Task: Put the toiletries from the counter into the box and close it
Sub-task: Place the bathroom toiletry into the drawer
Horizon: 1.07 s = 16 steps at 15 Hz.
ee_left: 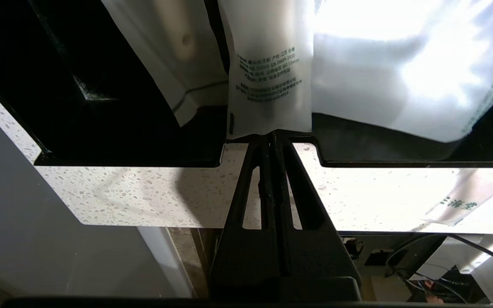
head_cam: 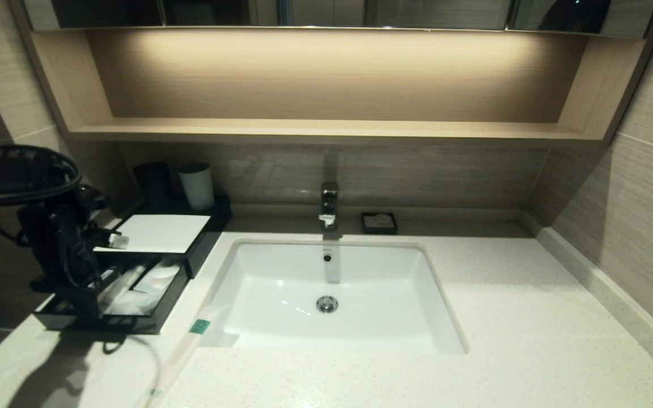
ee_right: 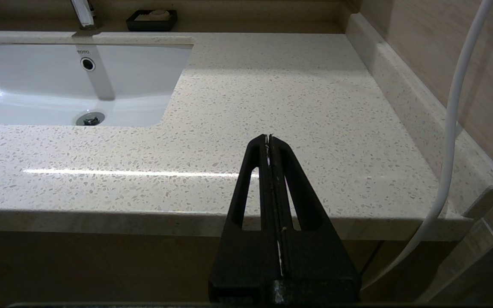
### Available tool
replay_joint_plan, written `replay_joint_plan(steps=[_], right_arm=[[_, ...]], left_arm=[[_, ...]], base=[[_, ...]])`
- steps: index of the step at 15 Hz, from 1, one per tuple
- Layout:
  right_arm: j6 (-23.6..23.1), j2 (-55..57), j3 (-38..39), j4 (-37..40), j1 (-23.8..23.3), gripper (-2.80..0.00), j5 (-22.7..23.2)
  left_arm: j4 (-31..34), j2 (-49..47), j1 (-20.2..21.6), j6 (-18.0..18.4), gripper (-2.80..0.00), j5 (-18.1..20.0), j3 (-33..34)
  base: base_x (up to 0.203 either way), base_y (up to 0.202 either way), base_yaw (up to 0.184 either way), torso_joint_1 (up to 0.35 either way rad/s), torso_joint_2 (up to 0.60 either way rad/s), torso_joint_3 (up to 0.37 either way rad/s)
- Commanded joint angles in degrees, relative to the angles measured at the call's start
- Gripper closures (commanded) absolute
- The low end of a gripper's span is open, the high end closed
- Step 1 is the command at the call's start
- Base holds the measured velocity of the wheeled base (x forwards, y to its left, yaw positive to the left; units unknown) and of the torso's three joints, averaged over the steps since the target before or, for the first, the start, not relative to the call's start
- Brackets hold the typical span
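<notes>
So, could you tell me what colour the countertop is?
Cream-white with fine speckles; the countertop shows best in the right wrist view.

This is a bathroom, most likely a hotel one. A white rectangular sink with a chrome faucet is set into a speckled stone worktop. Behind it run tiled walls, a lit wooden shelf and a mirror edge above. A small black soap dish, 2 cups and wrapped guest toiletries beside a black amenity box suggest lodging.

Speckled glossy stone counter, frosted plastic wrappers
</notes>
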<state>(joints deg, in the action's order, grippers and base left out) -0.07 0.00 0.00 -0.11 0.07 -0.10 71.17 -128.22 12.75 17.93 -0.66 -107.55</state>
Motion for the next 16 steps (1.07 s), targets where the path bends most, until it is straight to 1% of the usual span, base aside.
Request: replay_joint_plan(steps=[1,3,6,9,11,13,16], right_arm=[[0.0,0.0,0.1,-0.1,0.0,0.0,0.0],[0.0,0.0,0.1,-0.1,0.0,0.0,0.0],[0.0,-0.1,0.1,-0.1,0.0,0.0,0.0],[0.0,-0.1,0.1,0.0,0.0,0.0,0.0],[0.0,-0.1,0.0,0.0,0.0,0.0,0.0],[0.0,-0.1,0.1,0.0,0.0,0.0,0.0],[0.0,0.0,0.1,0.0,0.0,0.0,0.0]], left_arm=[[-0.5,0.0,0.0,-0.3,0.0,0.2,0.0],[-1.7,0.0,0.0,-1.7,0.0,0.5,-0.1],[-2.2,0.9,-0.2,-2.3,0.0,0.6,-0.3],[-1.8,4.4,-0.2,-2.3,0.0,3.2,-1.0],[-1.6,7.7,-0.3,-2.1,0.0,4.0,-1.1],[-1.1,11.3,-1.7,-1.9,0.0,4.7,-0.7],[0.7,15.6,-6.5,-2.1,0.0,6.6,1.0]], base=[[0.0,0.0,0.0,0.0,0.0,0.0],[0.0,0.0,0.0,0.0,0.0,0.0],[0.0,0.0,0.0,0.0,0.0,0.0],[0.0,0.0,0.0,0.0,0.0,0.0],[0.0,0.0,0.0,0.0,0.0,0.0],[0.0,0.0,0.0,0.0,0.0,0.0],[0.0,0.0,0.0,0.0,0.0,0.0]])
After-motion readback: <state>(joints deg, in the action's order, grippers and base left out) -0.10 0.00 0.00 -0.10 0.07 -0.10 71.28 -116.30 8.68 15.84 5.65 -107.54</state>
